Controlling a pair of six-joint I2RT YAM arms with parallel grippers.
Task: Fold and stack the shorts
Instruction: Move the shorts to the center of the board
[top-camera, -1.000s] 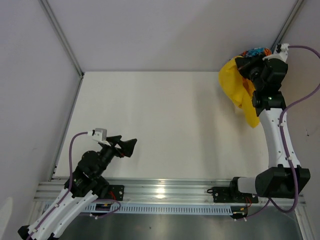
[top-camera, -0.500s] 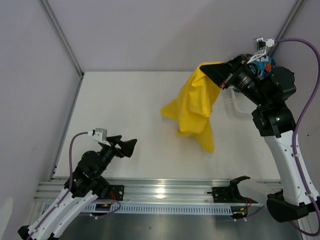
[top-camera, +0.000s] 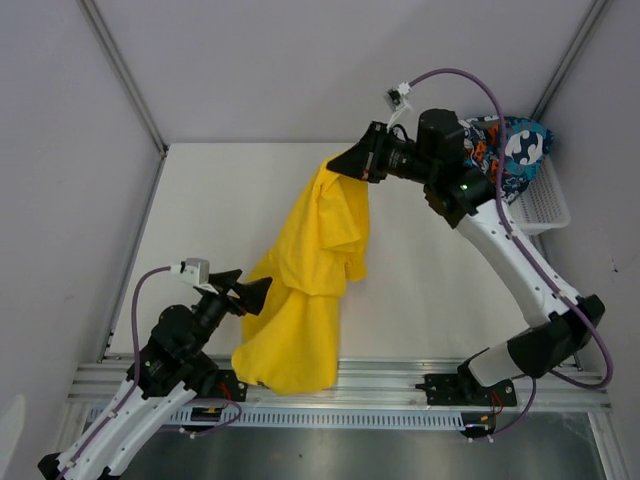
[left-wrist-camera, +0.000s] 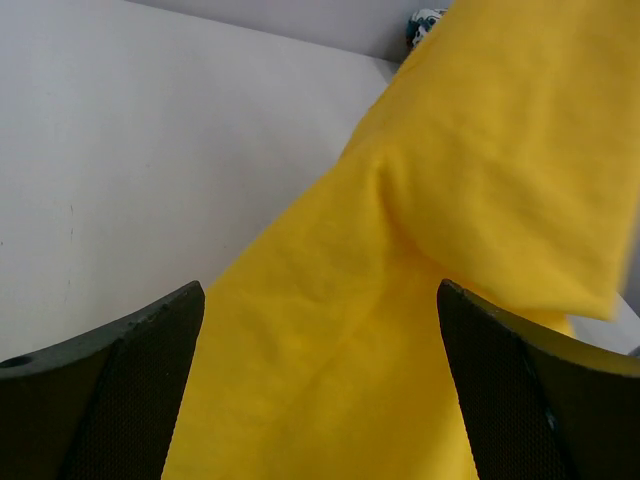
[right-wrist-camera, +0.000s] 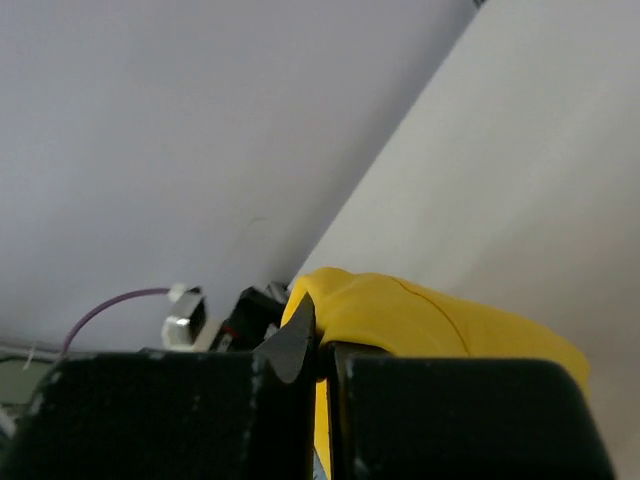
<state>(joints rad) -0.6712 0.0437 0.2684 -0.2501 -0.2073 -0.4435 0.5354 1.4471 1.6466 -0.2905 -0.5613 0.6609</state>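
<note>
The yellow shorts (top-camera: 310, 275) hang in a long drape from my right gripper (top-camera: 345, 163), which is shut on their top edge high over the table's back middle. Their lower end hangs in the air over the front rail. In the right wrist view the yellow cloth (right-wrist-camera: 440, 315) bulges out from between the shut jaws. My left gripper (top-camera: 262, 290) stands open at the front left, right beside the lower cloth. In the left wrist view the yellow shorts (left-wrist-camera: 380, 300) fill the space ahead between the two fingers (left-wrist-camera: 120, 390). The printed shorts (top-camera: 510, 155) lie in the basket at the back right.
A white mesh basket (top-camera: 545, 205) stands at the back right corner, against the right wall. The white table (top-camera: 220, 210) is walled on the left, back and right. A metal rail (top-camera: 380, 375) runs along the front edge.
My right arm has swung left from the basket, carrying the yellow shorts across the table. The cloth now hangs longer and reaches my left gripper. The left arm has barely moved.
</note>
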